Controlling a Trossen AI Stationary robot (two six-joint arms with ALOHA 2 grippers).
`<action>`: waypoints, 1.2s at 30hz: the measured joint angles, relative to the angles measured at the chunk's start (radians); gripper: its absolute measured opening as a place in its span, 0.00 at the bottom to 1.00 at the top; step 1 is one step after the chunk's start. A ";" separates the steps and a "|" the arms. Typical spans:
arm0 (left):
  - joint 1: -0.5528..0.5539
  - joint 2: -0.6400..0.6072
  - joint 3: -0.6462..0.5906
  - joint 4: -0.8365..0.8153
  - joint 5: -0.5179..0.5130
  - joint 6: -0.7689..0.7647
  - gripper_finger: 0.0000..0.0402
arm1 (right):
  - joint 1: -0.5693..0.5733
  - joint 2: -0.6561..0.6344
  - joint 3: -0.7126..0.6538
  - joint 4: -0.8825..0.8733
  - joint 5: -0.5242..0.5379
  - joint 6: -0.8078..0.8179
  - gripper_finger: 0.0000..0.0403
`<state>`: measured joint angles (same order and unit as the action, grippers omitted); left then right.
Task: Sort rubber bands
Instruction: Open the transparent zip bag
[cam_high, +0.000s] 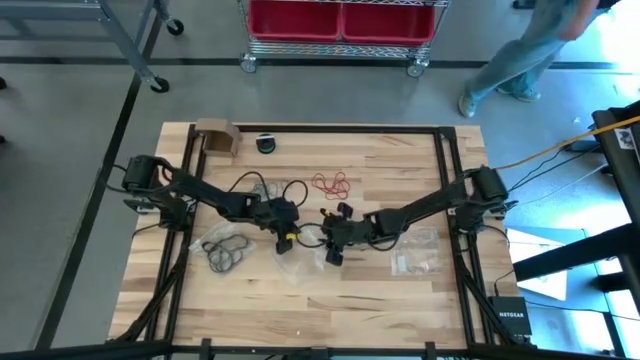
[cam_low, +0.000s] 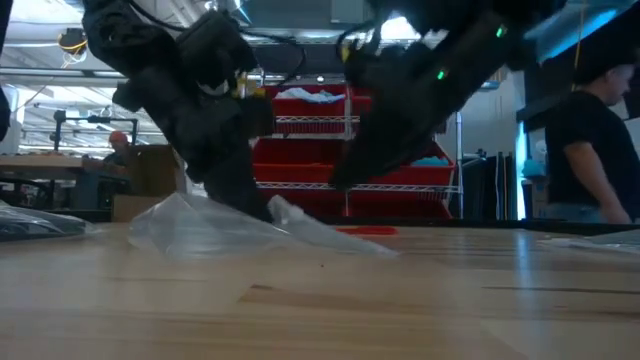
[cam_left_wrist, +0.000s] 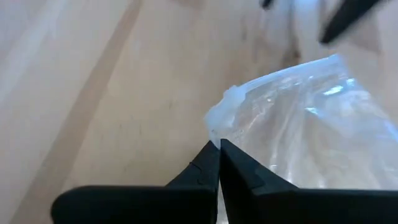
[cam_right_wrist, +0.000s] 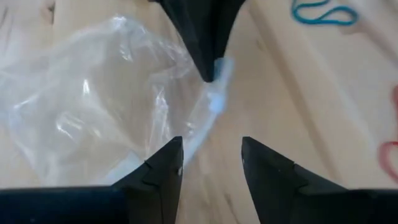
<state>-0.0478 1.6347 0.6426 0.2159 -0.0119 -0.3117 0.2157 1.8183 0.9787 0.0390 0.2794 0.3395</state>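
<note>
The left gripper (cam_left_wrist: 219, 144) is closed, pinching the corner of a clear plastic bag (cam_left_wrist: 311, 137) at frame centre in the high view. The right gripper (cam_right_wrist: 211, 155) stands half open just beside the same bag edge, holding nothing. The rubber bands lie in two places: a red cluster loose on the table (cam_high: 300, 310) above centre, a dark cluster (cam_high: 228, 252) in or on a clear plastic bag at lower left. They appear light, thin and floppy; a band probably needs pinching across one strand, since a loop can slip or spring. One label is legible: "NETGEAR" on a box (cam_high: 503, 309) at lower right.
</note>
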 joint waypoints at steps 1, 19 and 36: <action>-0.003 -0.014 0.000 0.002 -0.001 0.003 0.00 | 0.000 -0.025 0.000 -0.026 0.001 -0.005 0.39; -0.104 -0.325 0.000 -0.104 -0.057 0.272 0.00 | 0.000 -0.217 0.002 -0.184 -0.040 -0.025 0.39; -0.142 -0.376 0.000 -0.102 -0.123 0.443 0.00 | 0.000 -0.128 0.002 0.039 -0.051 -0.074 0.39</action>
<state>-0.1902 1.2591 0.6430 0.1139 -0.1352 0.1314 0.2157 1.6899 0.9802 0.0784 0.2285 0.2653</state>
